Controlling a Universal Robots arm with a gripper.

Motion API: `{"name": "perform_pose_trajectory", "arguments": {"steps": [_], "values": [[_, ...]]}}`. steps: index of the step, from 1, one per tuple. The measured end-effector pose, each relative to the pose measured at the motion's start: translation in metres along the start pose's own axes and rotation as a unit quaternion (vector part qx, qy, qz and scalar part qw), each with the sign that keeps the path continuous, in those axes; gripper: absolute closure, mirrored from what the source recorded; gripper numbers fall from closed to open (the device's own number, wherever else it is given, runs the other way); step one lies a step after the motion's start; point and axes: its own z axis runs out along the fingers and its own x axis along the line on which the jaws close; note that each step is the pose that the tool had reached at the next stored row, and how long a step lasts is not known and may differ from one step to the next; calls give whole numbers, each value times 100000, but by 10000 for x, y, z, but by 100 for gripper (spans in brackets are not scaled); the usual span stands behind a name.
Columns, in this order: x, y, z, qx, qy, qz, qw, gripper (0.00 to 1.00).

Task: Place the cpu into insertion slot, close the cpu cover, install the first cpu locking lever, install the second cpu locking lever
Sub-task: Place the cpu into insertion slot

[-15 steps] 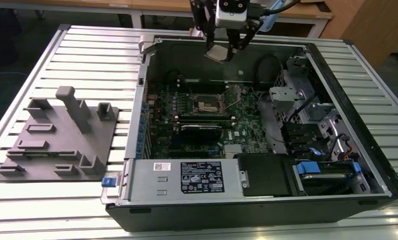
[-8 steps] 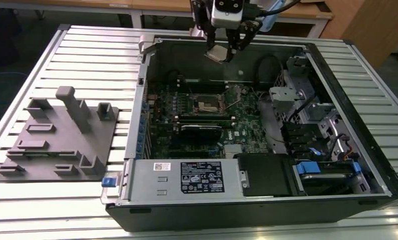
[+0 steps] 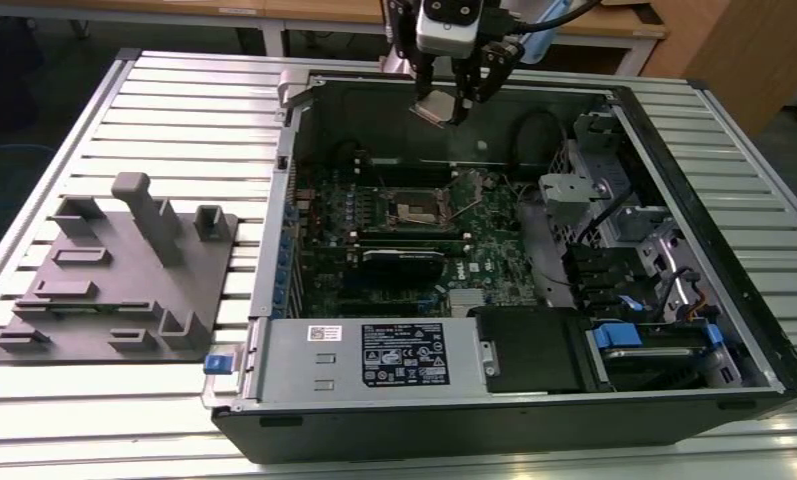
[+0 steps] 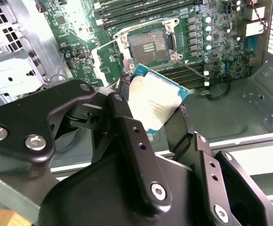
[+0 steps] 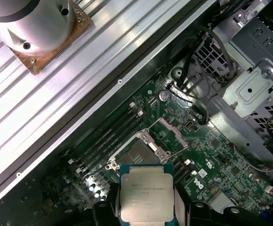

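Gripping the cpu [image 5: 146, 190] by 2 opposite edges in the tool [image 5: 146, 203], black fingers [image 4: 127, 122] closed only to the chip's width. Holding it tilted in the air near the far wall of the open computer case [image 3: 505, 425] in the exterior view, well apart from the board below. Showing, in both wrist views, a dull silver top with faint grey print too small to read, and a green edge.

Below it, on the green motherboard [image 3: 494, 252], leaving the insertion slot [image 5: 137, 153] bare, with the cpu cover [image 5: 170, 131] swung up and open beside it. Flanked by dark memory slots [image 5: 110, 141].

At the case's near edge in the exterior view, housing a grey power supply box [image 3: 321, 360] with a black-and-white printed label [image 3: 405, 353], its text not legible. Resting on a slatted metal table [image 3: 171, 90], with a grey fixture block [image 3: 118, 290] to the exterior view's left of the case.
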Motion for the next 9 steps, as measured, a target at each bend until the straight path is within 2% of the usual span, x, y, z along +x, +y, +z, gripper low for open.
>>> {"name": "perform_pose_trajectory", "arguments": {"steps": [8,9], "values": [[0,0,0,-21,-98,1205,99993,46],[0,0,0,-74,-302,3828,99926,46]]}}
